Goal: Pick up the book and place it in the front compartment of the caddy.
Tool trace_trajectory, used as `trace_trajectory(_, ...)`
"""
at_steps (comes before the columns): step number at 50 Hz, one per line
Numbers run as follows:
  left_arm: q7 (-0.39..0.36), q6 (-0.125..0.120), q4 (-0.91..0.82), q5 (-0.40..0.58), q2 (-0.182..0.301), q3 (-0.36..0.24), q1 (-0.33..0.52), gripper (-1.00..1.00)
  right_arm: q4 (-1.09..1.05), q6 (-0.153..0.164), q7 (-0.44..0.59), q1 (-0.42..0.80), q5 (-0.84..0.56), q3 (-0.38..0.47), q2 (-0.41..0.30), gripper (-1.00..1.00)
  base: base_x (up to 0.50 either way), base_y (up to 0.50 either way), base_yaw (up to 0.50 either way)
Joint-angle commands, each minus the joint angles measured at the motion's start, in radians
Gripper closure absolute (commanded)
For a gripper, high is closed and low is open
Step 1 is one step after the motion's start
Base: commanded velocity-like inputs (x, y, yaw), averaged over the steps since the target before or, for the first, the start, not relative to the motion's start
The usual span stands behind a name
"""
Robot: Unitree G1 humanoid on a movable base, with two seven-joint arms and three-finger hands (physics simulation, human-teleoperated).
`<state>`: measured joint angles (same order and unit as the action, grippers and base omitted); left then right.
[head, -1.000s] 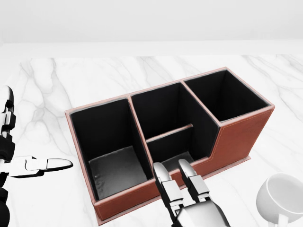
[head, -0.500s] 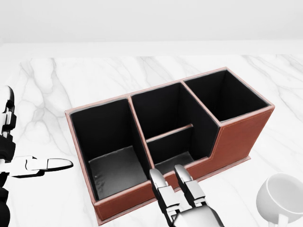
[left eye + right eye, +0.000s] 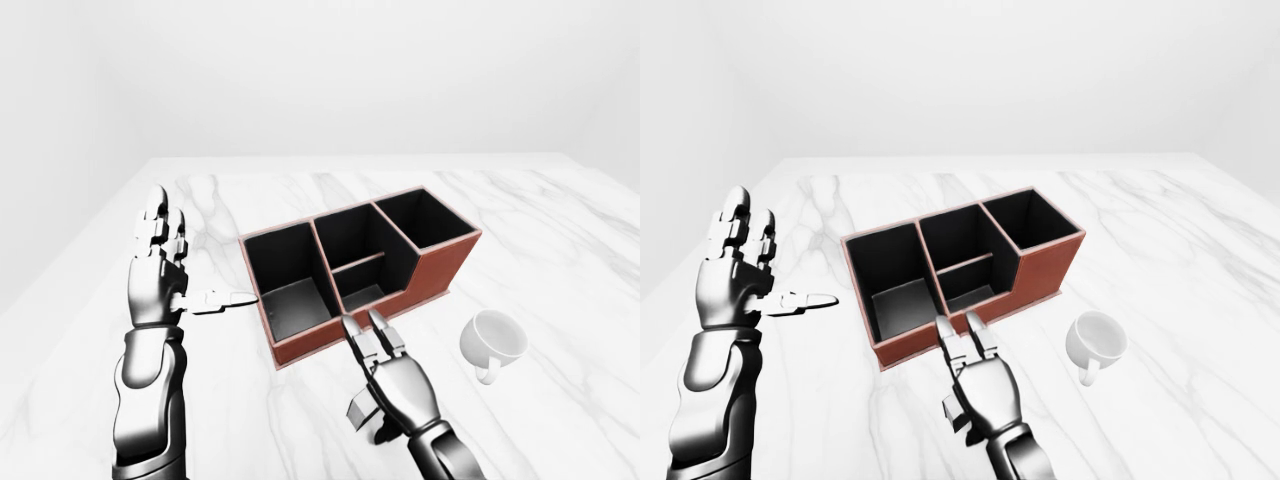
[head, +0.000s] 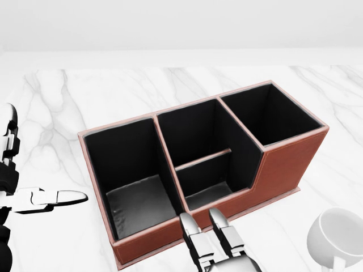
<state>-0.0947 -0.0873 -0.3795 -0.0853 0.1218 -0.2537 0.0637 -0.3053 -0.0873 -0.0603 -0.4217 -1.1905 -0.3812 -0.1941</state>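
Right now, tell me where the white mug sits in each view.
Left-eye view: white mug lower right, right of the caddy.
Head view: mug at the bottom right corner, partly cut off.
Right-eye view: mug lower right of centre.
Shared landmark: the caddy's tall red end wall, nearest the mug.

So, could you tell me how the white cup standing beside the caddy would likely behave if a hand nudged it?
The cup stands upright on the marble table, so it would probably slide. Its handle, pointing toward the bottom of the left-eye view, would likely move along with it. It looks like glazed ceramic: likely stiff, rather slippery, and liable to chip if it dropped.
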Motion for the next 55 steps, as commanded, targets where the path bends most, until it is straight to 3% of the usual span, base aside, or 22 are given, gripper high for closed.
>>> trace_trajectory(1,-0.001,0.000,-0.004,0.001,-0.001,0.000,-0.002,-1.00,0.095,0.000,-0.046,0.026,0.003,0.016,0.004,-1.00,0.00,0.00,0.00)
trace_trajectory(17,-0.001,0.000,-0.003,0.002,0.000,0.001,0.001,-1.00,0.064,0.000,0.006,0.015,0.015,0.025,0.016,-1.00,0.00,0.00,0.00)
trace_trajectory(18,-0.001,0.000,-0.002,0.002,0.000,0.001,0.001,-1.00,0.063,0.000,0.010,0.014,0.025,0.026,0.017,-0.40,0.00,0.00,0.00)
trace_trajectory(19,-0.001,0.000,-0.002,0.002,-0.001,0.001,0.001,-1.00,0.056,0.000,0.023,0.010,0.047,0.027,0.019,1.00,0.00,0.00,0.00)
trace_trajectory(55,-0.002,0.000,0.000,-0.001,0.000,-0.002,0.001,-1.00,-0.015,0.000,0.067,0.011,0.061,0.042,0.015,1.00,0.00,0.00,0.00)
